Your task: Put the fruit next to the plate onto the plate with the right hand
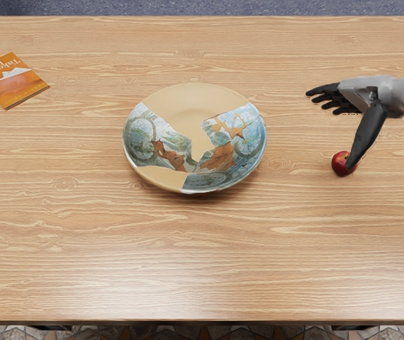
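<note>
Open tabletop (pixel 187 248) between plate rim (pixel 262 150) and apparent apple (pixel 337 165)

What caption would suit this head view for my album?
Right hand, fingers spread, over a red apple beside a painted plate; book far left.

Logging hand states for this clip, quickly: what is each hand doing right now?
Left hand: not in view.
Right hand: open, fingers spread, holding nothing; one finger points down beside the red fruit.
</note>
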Robot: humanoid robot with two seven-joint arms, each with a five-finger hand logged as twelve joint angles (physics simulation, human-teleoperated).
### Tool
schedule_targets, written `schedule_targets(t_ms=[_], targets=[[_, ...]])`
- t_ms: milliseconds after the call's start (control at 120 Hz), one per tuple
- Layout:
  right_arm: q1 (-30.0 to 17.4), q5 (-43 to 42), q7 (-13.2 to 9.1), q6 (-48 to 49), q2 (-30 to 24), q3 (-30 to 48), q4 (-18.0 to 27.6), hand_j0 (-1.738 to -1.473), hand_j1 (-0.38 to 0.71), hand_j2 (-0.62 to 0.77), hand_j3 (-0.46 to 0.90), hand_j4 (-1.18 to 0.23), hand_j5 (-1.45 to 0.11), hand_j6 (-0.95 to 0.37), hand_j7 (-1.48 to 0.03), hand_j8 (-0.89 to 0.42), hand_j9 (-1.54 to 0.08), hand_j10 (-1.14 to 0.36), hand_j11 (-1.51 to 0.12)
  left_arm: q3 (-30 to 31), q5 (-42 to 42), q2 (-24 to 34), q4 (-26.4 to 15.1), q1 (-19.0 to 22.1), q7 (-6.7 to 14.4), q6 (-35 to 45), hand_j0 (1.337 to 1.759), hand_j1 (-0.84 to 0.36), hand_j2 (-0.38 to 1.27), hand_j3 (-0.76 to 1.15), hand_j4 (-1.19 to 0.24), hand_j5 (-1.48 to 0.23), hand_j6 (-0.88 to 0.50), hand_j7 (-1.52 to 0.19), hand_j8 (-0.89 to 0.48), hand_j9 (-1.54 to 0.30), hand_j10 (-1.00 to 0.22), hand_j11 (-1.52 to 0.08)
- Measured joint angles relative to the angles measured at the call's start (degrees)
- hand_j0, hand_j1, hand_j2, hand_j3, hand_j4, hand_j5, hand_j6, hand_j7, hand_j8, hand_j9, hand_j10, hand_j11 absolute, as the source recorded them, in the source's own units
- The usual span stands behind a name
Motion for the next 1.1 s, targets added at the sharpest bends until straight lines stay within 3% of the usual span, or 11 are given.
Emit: schedule_targets(t_ms=[158,475,792,1100], targets=[[-1.12,-10.53,-2.12,-10.57,4.11,-3.45,0.51,-1.658,-0.31,-0.01,0.0,-0.04,-0.05,-0.04,-0.04,-0.04,-0.04,-0.04,-0.04,0.0,0.0,0.0,0.0,0.0,0.0,0.0,1.658,0.07,0.05,0.0,-0.23,-0.3,-0.23,-0.3,-0.23,-0.3,-0.23,-0.3],[-6.86,-25.51,-2.68,-24.51,10.71,-7.36,-1.81,-1.658,-0.24,-0.02,0.0,-0.1,-0.12,-0.1,-0.12,-0.1,-0.12,-0.1,-0.12,0.0,0.01,0.0,0.0,0.0,0.0,0.0,1.658,0.07,0.05,0.0,-0.23,-0.3,-0.23,-0.3,-0.23,-0.3,-0.23,-0.3],[-14.68,-27.97,-2.71,-31.74,11.35,-7.17,-2.33,-1.658,-0.15,-0.03,0.0,-0.17,-0.22,-0.17,-0.22,-0.17,-0.22,-0.17,-0.22,0.0,0.02,0.0,0.0,0.0,0.0,0.0,1.658,0.07,0.05,0.0,-0.23,-0.3,-0.23,-0.3,-0.23,-0.3,-0.23,-0.3],[-16.43,-27.52,-2.71,-32.82,11.44,-5.96,-2.93,-1.658,0.0,-0.06,0.0,-0.3,-0.39,-0.3,-0.38,-0.3,-0.39,-0.3,-0.39,0.0,0.01,0.0,0.0,0.0,0.0,0.0,1.658,0.07,0.05,0.0,-0.23,-0.3,-0.23,-0.3,-0.23,-0.3,-0.23,-0.3]])
